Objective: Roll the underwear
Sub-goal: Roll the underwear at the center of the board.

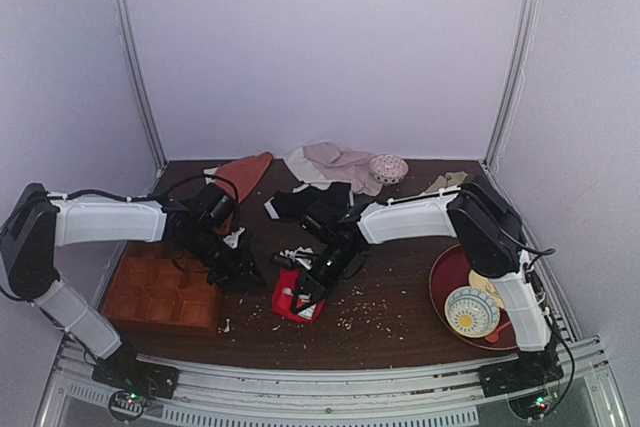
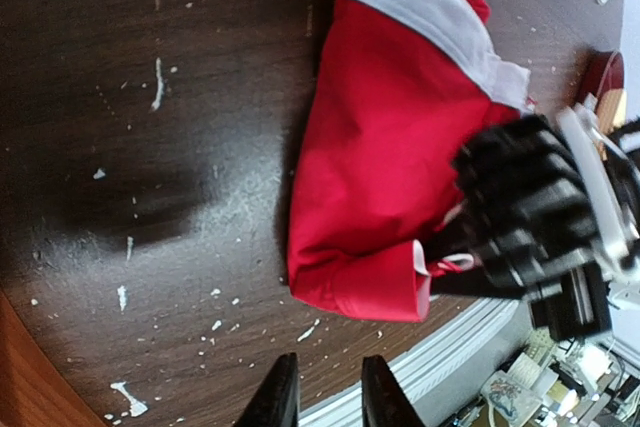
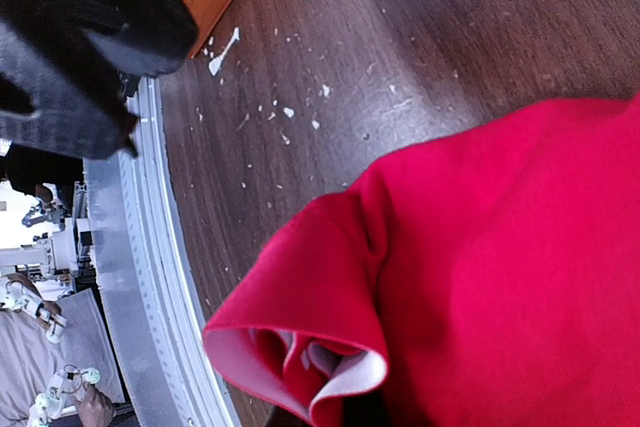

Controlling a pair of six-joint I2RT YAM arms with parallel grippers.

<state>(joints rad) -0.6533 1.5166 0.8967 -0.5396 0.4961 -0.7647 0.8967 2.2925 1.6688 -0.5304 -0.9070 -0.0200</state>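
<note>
**Right pincer at the roll's end, left pincer empty beside it**

The right pincer (image 1: 308, 289) sat low on the underwear (image 2: 385, 177), its black body touching the cloth's near-edge side. Its own camera showed only red cloth up close, so I could not tell whether the jaws were clamped on it. The left pincer (image 2: 330, 365) hovered just off the garment's other side with a narrow gap, holding nothing.

The underwear lay bunched on the tabletop (image 2: 150, 147) near the front edge, between the two arms and right of the orange tray (image 1: 150, 292). The white waistband was at the far end and one hem was curled into a loose tube.

Judgement: the roll was started but not tight. To do the step well, one end should be kept pinned. The curl should be turned toward the waistband in short even turns, with cloth tucked under as it goes. The left pincer should press the free side so the roll does not skew or slide off the front edge.
</note>
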